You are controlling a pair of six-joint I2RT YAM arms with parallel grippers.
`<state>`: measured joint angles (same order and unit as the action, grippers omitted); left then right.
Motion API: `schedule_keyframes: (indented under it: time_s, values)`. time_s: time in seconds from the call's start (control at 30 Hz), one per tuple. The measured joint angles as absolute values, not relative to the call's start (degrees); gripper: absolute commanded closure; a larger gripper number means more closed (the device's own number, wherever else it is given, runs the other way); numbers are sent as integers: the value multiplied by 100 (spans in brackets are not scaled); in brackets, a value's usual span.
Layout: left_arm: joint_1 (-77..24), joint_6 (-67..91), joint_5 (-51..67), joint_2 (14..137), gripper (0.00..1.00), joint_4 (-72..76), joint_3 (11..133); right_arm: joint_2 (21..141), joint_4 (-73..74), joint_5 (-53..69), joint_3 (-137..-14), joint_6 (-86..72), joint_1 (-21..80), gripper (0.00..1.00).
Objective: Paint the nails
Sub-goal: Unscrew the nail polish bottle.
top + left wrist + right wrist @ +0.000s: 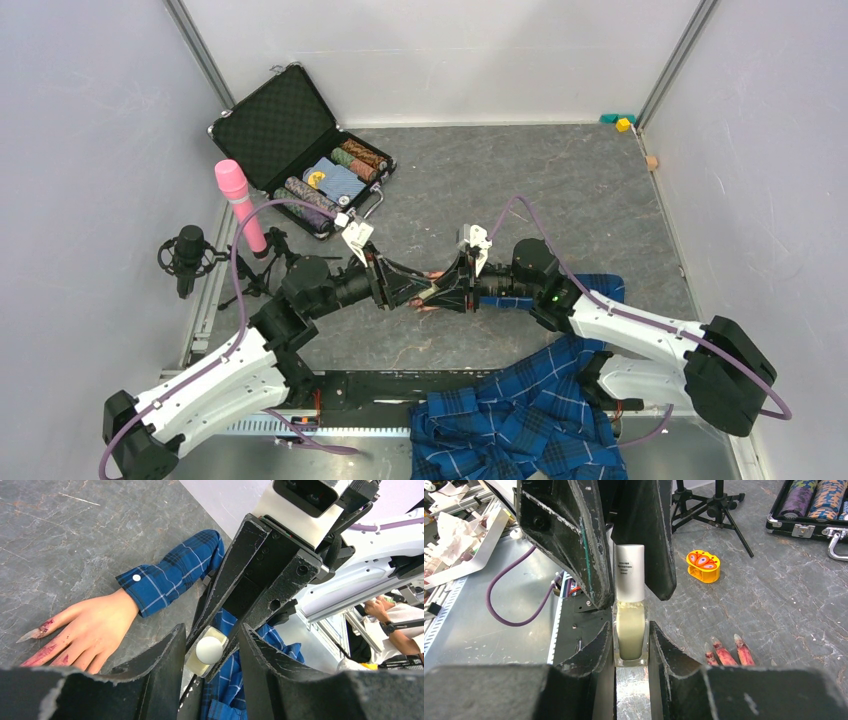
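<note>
A flesh-coloured mannequin hand (95,627) in a blue plaid sleeve (172,575) lies palm down on the grey table. Its nails (35,632) are pointed, and the fingertips are smeared dark red (724,652). My right gripper (630,627) is shut on a small clear bottle (630,632) of pale liquid and holds it well above the table beside the hand. My left gripper (212,632) faces it, its fingers (574,545) partly open on either side of the bottle's white cap (630,572). In the top view both grippers meet mid-table, left (418,292) and right (445,292), covering most of the hand.
An open black case (300,150) of poker chips lies at the back left. A pink microphone (238,205) and a black one on a tripod (187,255) stand beside it. A yellow butterfly-topped object (703,566) sits on the table. The plaid shirt (520,410) drapes over the near edge.
</note>
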<state>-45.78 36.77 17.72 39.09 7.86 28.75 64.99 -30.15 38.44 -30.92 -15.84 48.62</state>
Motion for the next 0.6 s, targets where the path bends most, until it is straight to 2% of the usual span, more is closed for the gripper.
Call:
schedule_keyframes:
  time_s: [0.13, 0.5, 0.6]
  values:
    - [-4578, 3680, 1815, 3957, 52, 786, 2864, 6499, -3015, 3835, -3092, -1584, 4862, 100]
    - [-4578, 3684, 1820, 3970, 93, 790, 2847, 6499, -3013, 3824, -3092, -1586, 4862, 100]
    - [-4576, 3684, 1815, 3970, 98, 790, 2845, 6499, -3004, 3763, -3092, -1581, 4864, 100]
